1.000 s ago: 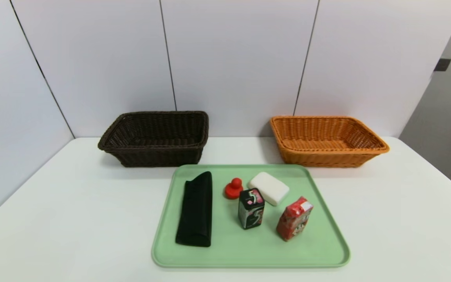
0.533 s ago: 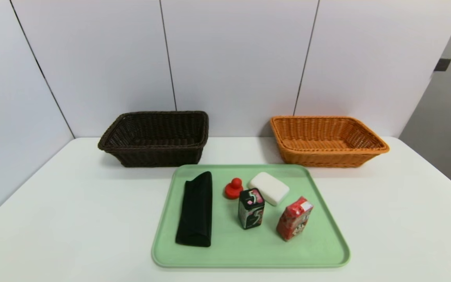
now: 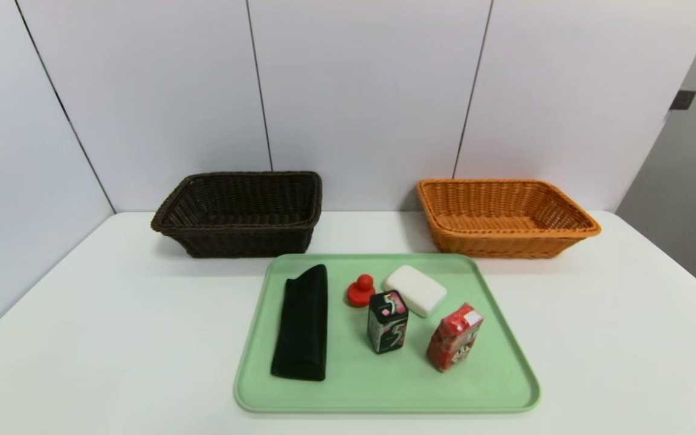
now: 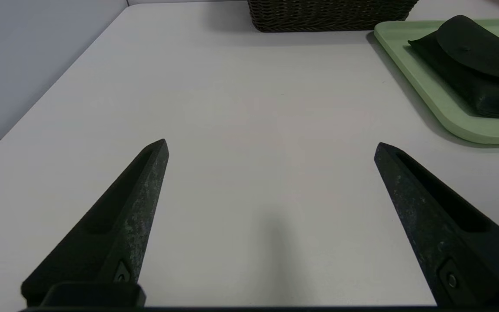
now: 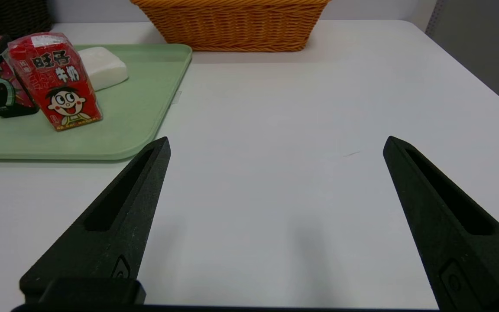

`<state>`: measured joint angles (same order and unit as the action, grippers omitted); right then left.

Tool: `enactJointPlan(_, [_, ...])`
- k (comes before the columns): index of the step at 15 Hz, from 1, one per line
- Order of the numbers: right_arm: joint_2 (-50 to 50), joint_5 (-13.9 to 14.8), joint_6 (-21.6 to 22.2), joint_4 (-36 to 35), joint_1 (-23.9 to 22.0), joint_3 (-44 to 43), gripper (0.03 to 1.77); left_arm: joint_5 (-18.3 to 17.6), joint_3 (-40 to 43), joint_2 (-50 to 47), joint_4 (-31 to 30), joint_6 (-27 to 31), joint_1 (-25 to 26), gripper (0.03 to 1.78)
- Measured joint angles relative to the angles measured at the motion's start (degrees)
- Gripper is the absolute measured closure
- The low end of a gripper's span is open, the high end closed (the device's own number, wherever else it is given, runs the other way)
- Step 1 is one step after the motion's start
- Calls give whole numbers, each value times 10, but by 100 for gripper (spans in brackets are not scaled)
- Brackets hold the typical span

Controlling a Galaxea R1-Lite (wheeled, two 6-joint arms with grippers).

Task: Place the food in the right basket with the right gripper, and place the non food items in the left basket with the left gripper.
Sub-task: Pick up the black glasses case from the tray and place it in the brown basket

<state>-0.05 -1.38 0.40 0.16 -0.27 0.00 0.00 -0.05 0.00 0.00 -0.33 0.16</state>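
Two baskets [image 3: 239, 211] [image 3: 505, 217], one green tray [image 3: 384, 393] with five items, left gripper [image 4: 271, 145] and right gripper [image 5: 275, 141] jaws spread wide

Bright, even overhead light. Soft short shadows fall on the bench [image 3: 112, 314] under both baskets and beside the tray [image 3: 384, 393]. No glare. The head view bows slightly at its edges; all views are sharp.

Head camera looks down from above; both low wrist cameras face forward, sharing the tray [image 3: 505, 386].
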Motion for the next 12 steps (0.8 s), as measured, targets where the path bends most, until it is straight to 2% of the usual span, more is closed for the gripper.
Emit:
enactJointPlan(4, [0, 0, -4, 0, 0, 0, 10, 0, 0, 0, 1, 6, 0, 12])
enactJointPlan(7, [0, -1, -24, 0, 0, -11, 10, -6, -10, 0, 19, 11, 0, 12])
enactJointPlan(9, [0, -4, -25, 18, 0, -47, 10, -7, -40, 0, 56, 5, 0, 12])
enactJointPlan(12, [20, -3, -25, 97, 0, -134, 10, -25, -133, 10, 158, -24, 0, 12])
